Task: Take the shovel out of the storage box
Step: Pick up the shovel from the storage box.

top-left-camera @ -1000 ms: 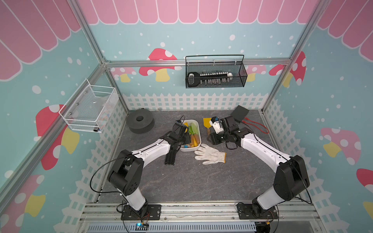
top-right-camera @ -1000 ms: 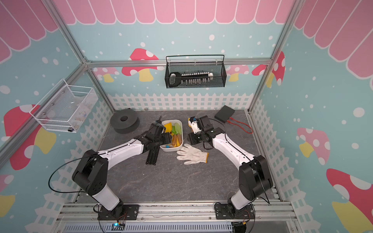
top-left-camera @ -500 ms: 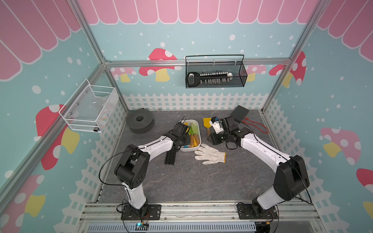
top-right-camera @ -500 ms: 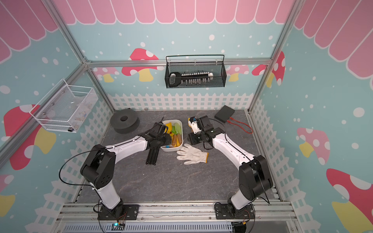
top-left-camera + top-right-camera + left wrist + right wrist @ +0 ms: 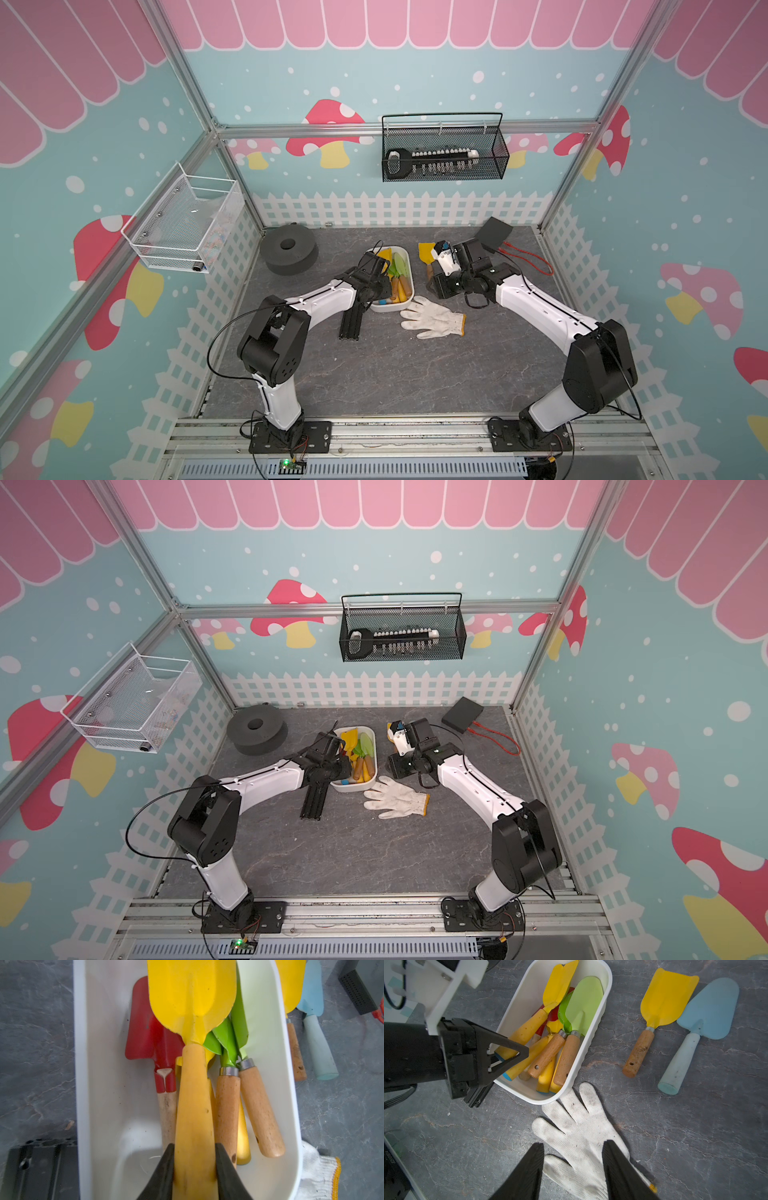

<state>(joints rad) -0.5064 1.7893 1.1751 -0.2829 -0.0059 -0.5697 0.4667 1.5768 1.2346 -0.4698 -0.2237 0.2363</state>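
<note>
The left gripper (image 5: 194,1145) is closed on the shovel (image 5: 192,995) — both black fingers press flat against the sides of its yellow handle, near the handle's end. The right gripper (image 5: 573,1144) stands open with nothing between its jaws, hovering above a white glove (image 5: 571,1118) that lies on the table just beside the box (image 5: 99,1064).

The shovel is all yellow, with a broad scooped blade and a thick rounded handle. It lies inside the white box on top of the other tools there: a red shovel (image 5: 145,1032), two green shovels (image 5: 226,1036) with wooden handles, and more yellow handles underneath. Its blade points to the box's far end.

Outside the box, a second yellow shovel (image 5: 662,1005) and a blue trowel (image 5: 708,1012) lie side by side on the table (image 5: 374,374) — a grey, stone-patterned top. The walls are teal with mushrooms and a white picket fence. A black basket (image 5: 444,153) hangs on the back wall and a white wire basket (image 5: 183,224) on the side wall.
</note>
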